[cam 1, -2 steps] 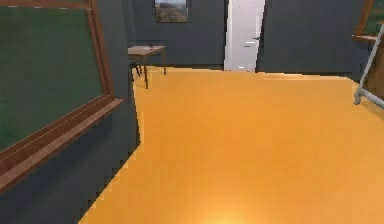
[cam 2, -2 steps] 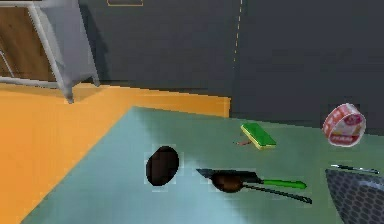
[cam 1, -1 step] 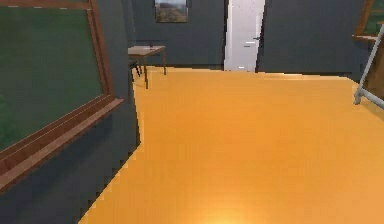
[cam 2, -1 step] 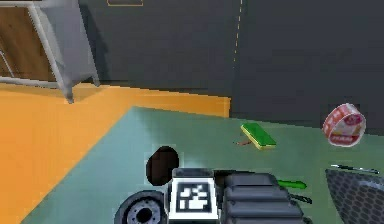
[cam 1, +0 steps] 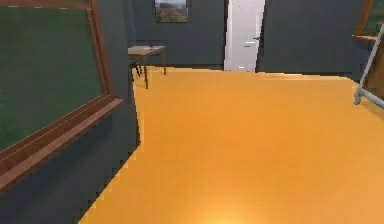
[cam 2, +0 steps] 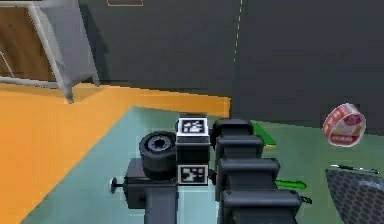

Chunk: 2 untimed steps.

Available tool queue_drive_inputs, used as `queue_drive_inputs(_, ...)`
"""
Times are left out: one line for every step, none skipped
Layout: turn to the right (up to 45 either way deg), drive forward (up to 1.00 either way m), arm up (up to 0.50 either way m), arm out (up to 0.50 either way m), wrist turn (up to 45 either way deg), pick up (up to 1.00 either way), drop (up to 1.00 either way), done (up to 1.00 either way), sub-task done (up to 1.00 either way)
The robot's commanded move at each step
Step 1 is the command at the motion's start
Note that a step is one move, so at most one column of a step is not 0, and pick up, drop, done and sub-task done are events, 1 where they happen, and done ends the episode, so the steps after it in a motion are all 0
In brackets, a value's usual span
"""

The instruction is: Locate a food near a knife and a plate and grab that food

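Jaws sit at 6 o'clock in your arm side view; you cannot tell if they're spread or pinching anything. Pink round thing (cam 2: 345, 125) at 3 o'clock.

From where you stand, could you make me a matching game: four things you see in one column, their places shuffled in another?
1. white door
2. green board in a brown wooden frame
3. small brown wooden table
4. round red-and-white thing

a. arm side view's right
b. set into the far wall
c. along the forward view's left
d. standing below a framed picture

Pairs: 1-b, 2-c, 3-d, 4-a
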Motion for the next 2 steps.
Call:
queue_drive_inputs(0.0, 0.00, 0.00, 0.00, 45.0, 0.00, 0.00, 0.00, 0.00)
queue_drive_inputs(0.0, 0.00, 0.00, 0.00, 45.0, 0.00, 0.00, 0.00, 0.00)
